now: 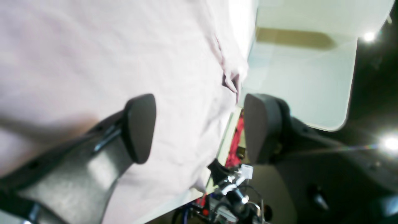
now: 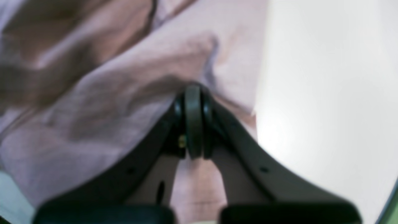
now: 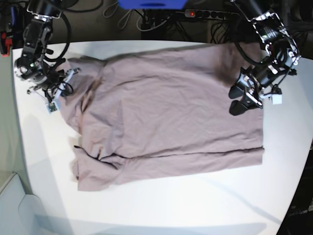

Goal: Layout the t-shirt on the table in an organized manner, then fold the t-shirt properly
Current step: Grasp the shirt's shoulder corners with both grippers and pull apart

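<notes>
- On the white tabletop (image 3: 195, 205): one dusty mauve t-shirt (image 3: 166, 112), spread nearly flat, hem toward the base view's right, collar and sleeves toward its left; creased throughout, with a fold ridge along the near side and a bunched near-left sleeve.
- Right end effector (image 2: 193, 121): at the shirt's far-left corner in the base view. Jaws fully together; the wrist view shows cloth gathered at the tips, so it appears pinched on a fold, though blur hides how much fabric is caught.
- Left end effector (image 1: 199, 127): over the hem end of the shirt, jaws wide apart, holding nothing; both pads sit above cloth, inside the shirt's edge.
- Risk, judged: a shallow one-corner pinch could slip when pulled, or drag the whole garment and deepen its wrinkles.
- Risk, judged: the left end effector, above the cloth inside the hem edge, may close on air or a single layer only.
</notes>
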Robot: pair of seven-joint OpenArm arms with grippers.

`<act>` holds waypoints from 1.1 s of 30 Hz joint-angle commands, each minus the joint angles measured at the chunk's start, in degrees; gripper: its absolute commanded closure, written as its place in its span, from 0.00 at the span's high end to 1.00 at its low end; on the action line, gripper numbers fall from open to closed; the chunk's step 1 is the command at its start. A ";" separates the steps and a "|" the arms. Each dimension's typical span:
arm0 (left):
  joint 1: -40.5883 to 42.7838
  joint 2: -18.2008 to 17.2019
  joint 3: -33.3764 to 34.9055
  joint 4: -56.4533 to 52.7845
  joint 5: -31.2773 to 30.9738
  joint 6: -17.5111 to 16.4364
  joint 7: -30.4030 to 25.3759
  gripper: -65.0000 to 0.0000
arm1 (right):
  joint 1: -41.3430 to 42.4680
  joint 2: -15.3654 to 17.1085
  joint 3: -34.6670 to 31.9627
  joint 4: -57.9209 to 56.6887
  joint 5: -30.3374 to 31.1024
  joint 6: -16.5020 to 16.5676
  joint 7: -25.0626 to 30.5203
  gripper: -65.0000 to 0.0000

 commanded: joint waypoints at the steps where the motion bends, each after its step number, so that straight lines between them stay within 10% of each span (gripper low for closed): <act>1: -1.30 -0.90 0.16 -0.26 -1.62 -0.06 0.34 0.66 | -2.47 0.37 0.18 1.16 -1.61 -0.03 -2.71 0.00; 21: -1.66 -8.37 0.07 -9.14 9.19 -0.06 -5.29 0.66 | -16.54 0.81 -2.20 23.67 -1.61 -0.03 -3.06 0.00; 33: -5.61 -14.70 -0.02 -8.79 3.04 -0.06 -4.93 0.66 | -14.87 -1.04 -3.08 23.93 -1.61 -0.03 -3.14 0.00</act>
